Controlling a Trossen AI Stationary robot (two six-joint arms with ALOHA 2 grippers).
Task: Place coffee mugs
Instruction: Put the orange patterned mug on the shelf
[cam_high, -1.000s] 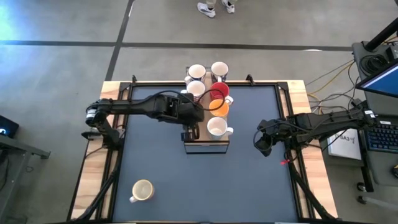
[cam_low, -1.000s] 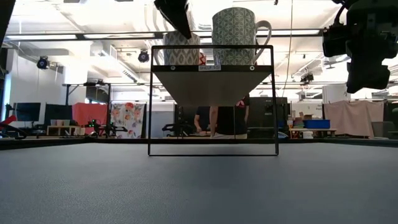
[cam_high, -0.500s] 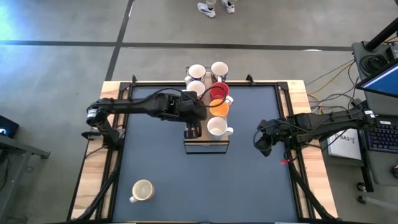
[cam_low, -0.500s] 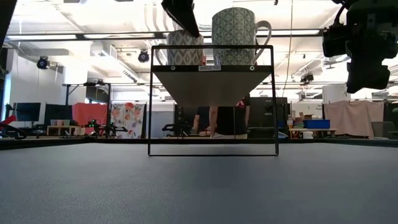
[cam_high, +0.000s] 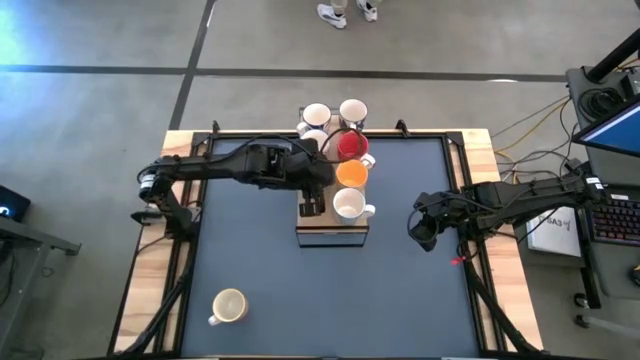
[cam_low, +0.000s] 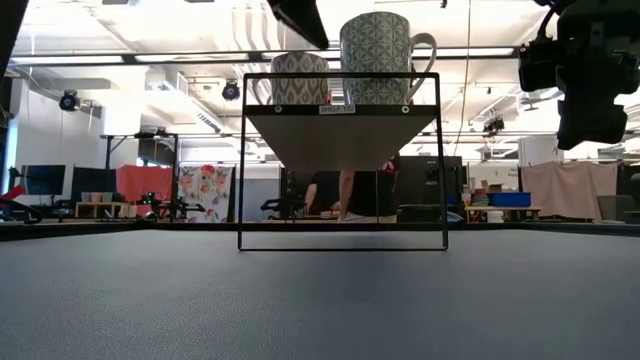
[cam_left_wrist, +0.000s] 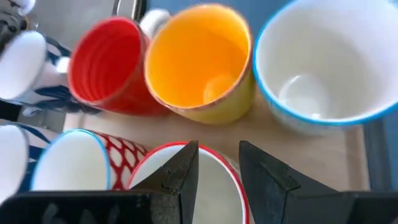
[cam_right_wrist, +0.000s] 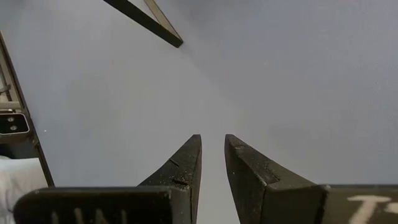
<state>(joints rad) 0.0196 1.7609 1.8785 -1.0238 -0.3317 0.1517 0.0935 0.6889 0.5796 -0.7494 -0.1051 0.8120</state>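
Left hand (cam_high: 312, 205) sits over the rack (cam_high: 332, 235) mid-table, fingers (cam_left_wrist: 186, 171) a little apart right above a red-rimmed mug (cam_left_wrist: 186, 186), not gripping it. Next to that on the rack: orange mug (cam_left_wrist: 199, 62), red mug (cam_left_wrist: 112, 65), and a blue-rimmed white mug (cam_left_wrist: 323, 62). One cream mug (cam_high: 229, 306) sits alone on the table (cam_high: 260, 270) near the front-left. Right hand (cam_high: 424, 232) hangs off to the right holding nothing, fingers (cam_right_wrist: 180, 168) a narrow gap apart.

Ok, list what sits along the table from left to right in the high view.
Left arm base → cream mug alone at the near edge → left gripper over the rack → white mug on the rack → right gripper.
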